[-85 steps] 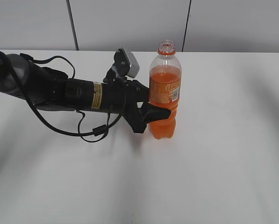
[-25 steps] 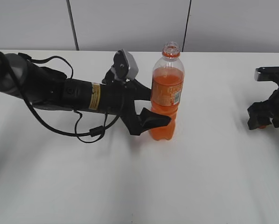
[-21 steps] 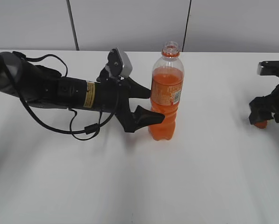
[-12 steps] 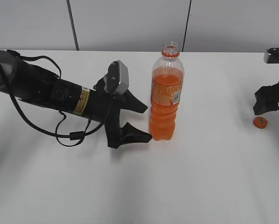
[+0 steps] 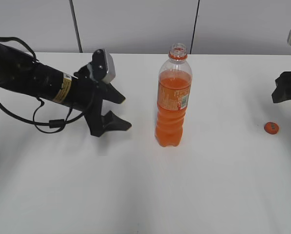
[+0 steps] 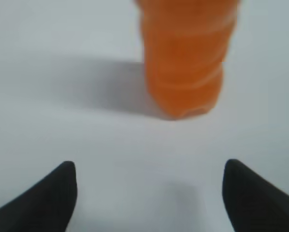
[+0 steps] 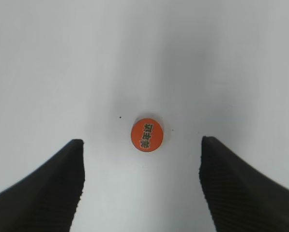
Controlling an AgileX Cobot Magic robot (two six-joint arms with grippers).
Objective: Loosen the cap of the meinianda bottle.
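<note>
The meinianda bottle (image 5: 172,95) stands upright mid-table with orange liquid, an orange label and an open neck with no cap on it. Its blurred base shows in the left wrist view (image 6: 184,63). The orange cap (image 5: 271,127) lies flat on the table at the right, dark markings up, and shows in the right wrist view (image 7: 146,134). My left gripper (image 5: 121,112) is open and empty, a short way left of the bottle. My right gripper (image 7: 142,166) is open and empty above the cap; in the exterior view it sits at the right edge (image 5: 286,87).
The white table (image 5: 145,185) runs to a grey panelled wall (image 5: 135,24) at the back. The left arm (image 5: 33,78) with its cables lies low over the table's left side.
My left gripper let go of the bottle and drew back to the left. My right gripper set the cap on the table, opened and rose away to the right.
</note>
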